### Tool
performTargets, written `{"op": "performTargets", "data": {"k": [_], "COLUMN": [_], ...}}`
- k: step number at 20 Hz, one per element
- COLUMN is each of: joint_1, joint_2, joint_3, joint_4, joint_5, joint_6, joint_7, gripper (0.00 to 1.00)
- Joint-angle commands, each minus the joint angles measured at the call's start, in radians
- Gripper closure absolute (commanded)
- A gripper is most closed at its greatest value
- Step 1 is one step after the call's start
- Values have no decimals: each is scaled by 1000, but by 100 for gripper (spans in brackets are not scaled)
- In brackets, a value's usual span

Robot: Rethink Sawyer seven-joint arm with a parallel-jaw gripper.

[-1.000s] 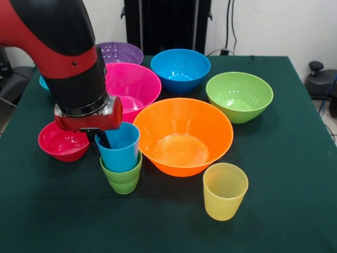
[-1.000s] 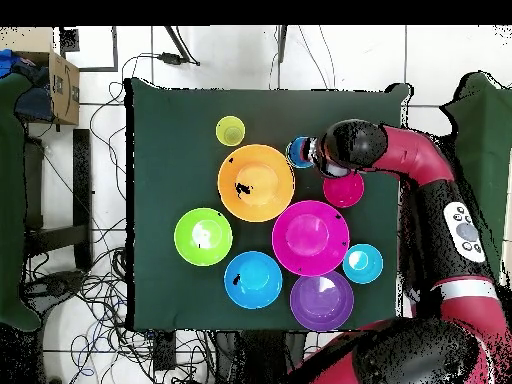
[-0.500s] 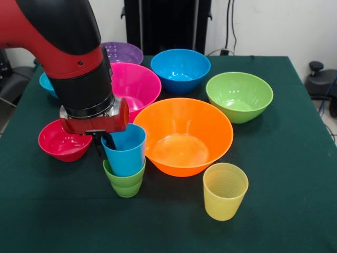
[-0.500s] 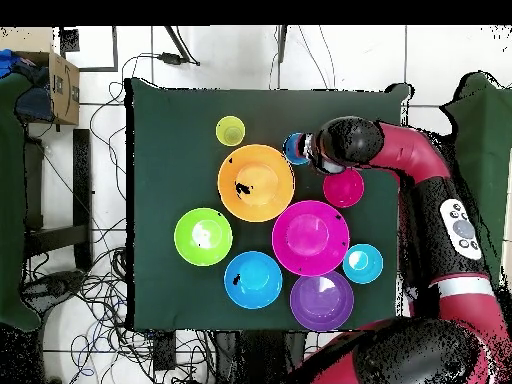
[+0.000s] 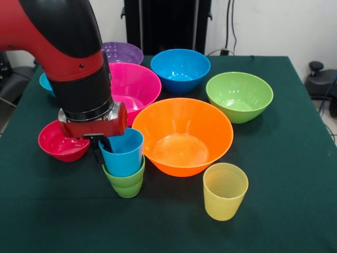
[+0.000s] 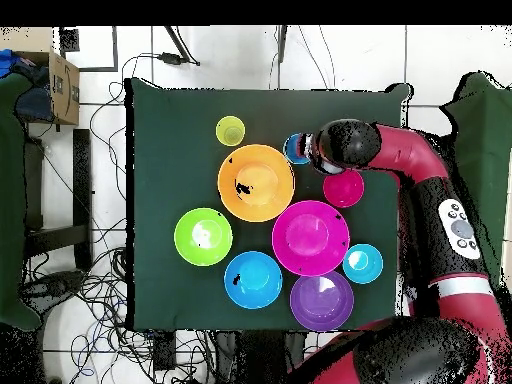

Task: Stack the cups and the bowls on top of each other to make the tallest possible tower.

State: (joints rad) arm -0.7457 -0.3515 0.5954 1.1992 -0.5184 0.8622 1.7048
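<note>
Blue cup point(image 5: 122, 153) sat nested in the green cup point(image 5: 125, 182) beside the orange bowl point(image 5: 182, 136), the gripper point(image 5: 101, 146) pinching its rim; any sideways pull on release might topple both.

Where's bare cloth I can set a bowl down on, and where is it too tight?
Bare cloth runs along the front edge, from below the red bowl past the stacked cups to the yellow cup, and right of the green bowl. It's crowded behind: orange bowl, pink bowl, blue bowl and purple bowl sit nearly rim to rim.
</note>
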Motion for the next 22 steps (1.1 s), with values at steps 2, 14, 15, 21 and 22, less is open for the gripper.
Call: {"op": "performTargets", "data": {"k": [2, 14, 15, 21, 22], "joint_1": [-2, -11, -11, -12, -12], "joint_2": [46, 66, 66, 68, 68], "joint_3": [-1, 23, 23, 26, 26], "joint_4": [10, 6, 5, 5, 5], "joint_5": [-116, -86, -85, -81, -81], "joint_6": [-69, -43, -40, -33, -32], "joint_7": [-258, -255, -255, -253, -251], "gripper": [100, 100, 100, 100, 100]}}
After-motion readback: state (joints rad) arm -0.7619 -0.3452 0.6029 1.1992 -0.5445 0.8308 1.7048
